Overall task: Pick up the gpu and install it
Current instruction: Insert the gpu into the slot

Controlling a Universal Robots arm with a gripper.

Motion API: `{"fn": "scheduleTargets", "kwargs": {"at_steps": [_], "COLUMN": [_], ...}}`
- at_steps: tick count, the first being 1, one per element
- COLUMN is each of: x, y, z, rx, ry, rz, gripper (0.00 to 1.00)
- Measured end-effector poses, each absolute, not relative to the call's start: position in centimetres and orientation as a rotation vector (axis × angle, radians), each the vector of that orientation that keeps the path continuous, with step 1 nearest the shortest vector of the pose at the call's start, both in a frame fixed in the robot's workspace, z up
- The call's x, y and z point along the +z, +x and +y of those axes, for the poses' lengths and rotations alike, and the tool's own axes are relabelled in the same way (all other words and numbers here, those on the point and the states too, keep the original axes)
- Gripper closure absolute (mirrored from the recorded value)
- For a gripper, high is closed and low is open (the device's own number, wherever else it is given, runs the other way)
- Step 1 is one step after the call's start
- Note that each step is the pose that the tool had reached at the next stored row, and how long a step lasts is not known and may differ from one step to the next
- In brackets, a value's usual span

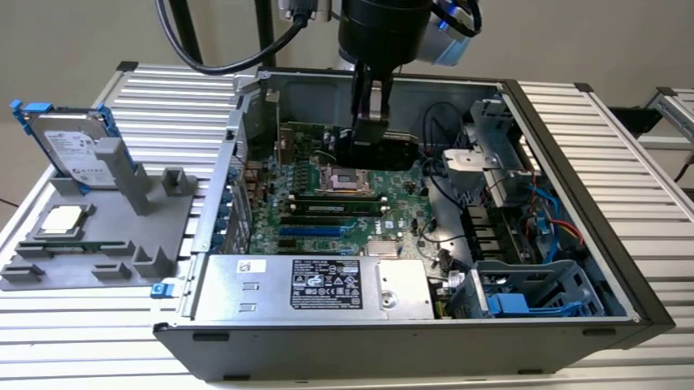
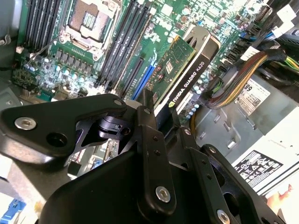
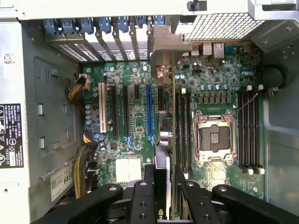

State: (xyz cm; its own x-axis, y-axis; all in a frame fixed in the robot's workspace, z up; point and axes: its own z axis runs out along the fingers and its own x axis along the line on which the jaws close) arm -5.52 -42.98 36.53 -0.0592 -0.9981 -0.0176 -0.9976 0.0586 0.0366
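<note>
My gripper (image 1: 372,130) hangs inside the open computer case (image 1: 564,187), shut on the gpu (image 1: 379,154). It holds the card on edge well above the motherboard (image 1: 325,215). In the second wrist view the gpu (image 2: 180,70) shows its green board and black cover, slanting away from the gripper (image 2: 161,119) alongside the blue slot (image 2: 142,84). In the first wrist view the gpu (image 3: 164,135) appears edge-on, between the blue slot (image 3: 149,112) and the memory slots, and its silver bracket (image 3: 163,44) reaches the case's rear wall. The black fingers (image 3: 140,196) clamp the card around its middle.
The empty CPU socket (image 3: 214,137) lies beside the card. A power supply (image 1: 314,284) fills the case's front, with drive cages and cables (image 1: 521,211) on the exterior view's right. Outside, on the exterior view's left, a grey fixture (image 1: 119,244) holds a hard drive (image 1: 71,150) and a CPU chip (image 1: 60,221).
</note>
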Motion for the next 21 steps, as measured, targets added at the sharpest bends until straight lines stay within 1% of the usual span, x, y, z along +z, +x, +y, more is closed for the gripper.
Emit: {"fn": "scheduleTargets", "kwargs": {"at_steps": [21], "x": [35.76], "y": [-5.55], "z": [-42.98], "rx": [-0.06], "ry": [2.146], "rz": [-2.276], "gripper": [1.0]}}
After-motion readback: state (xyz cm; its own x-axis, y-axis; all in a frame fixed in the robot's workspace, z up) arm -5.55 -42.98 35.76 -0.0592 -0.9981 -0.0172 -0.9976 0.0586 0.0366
